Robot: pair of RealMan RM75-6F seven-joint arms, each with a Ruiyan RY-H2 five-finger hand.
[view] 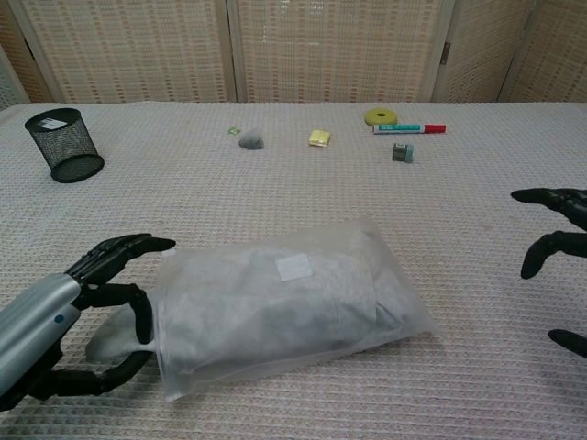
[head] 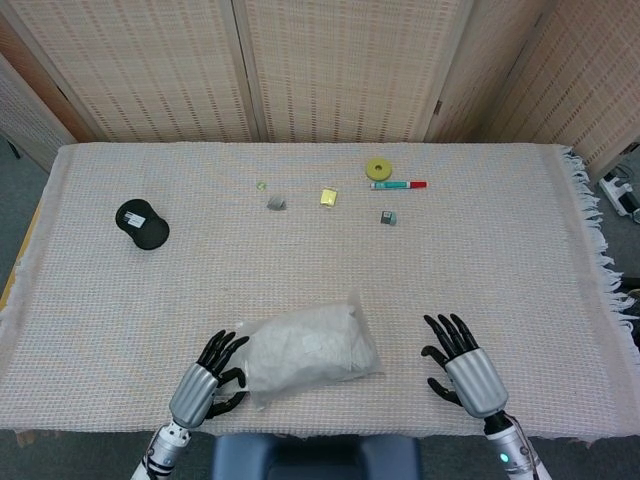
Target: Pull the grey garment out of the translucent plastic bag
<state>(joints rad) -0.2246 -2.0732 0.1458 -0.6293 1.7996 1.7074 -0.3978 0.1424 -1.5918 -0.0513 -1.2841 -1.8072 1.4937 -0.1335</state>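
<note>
The translucent plastic bag (head: 310, 350) (view: 289, 307) lies near the table's front edge, with a white label on top. The grey garment (view: 275, 321) shows through the plastic. A fold of the garment (view: 112, 335) sticks out of the bag's mouth on the left. My left hand (head: 206, 378) (view: 78, 316) grips that fold, fingers above and thumb below it. My right hand (head: 463, 372) (view: 555, 234) hovers open to the right of the bag, fingers spread, touching nothing.
A black mesh cup (head: 142, 224) (view: 64, 145) stands far left. At the back lie a yellow tape roll (head: 378, 168), a red-capped marker (head: 398, 185), a yellow block (head: 328, 197), a grey lump (head: 277, 203) and a small box (head: 388, 217). The woven tablecloth (head: 500, 260) ends just behind both hands.
</note>
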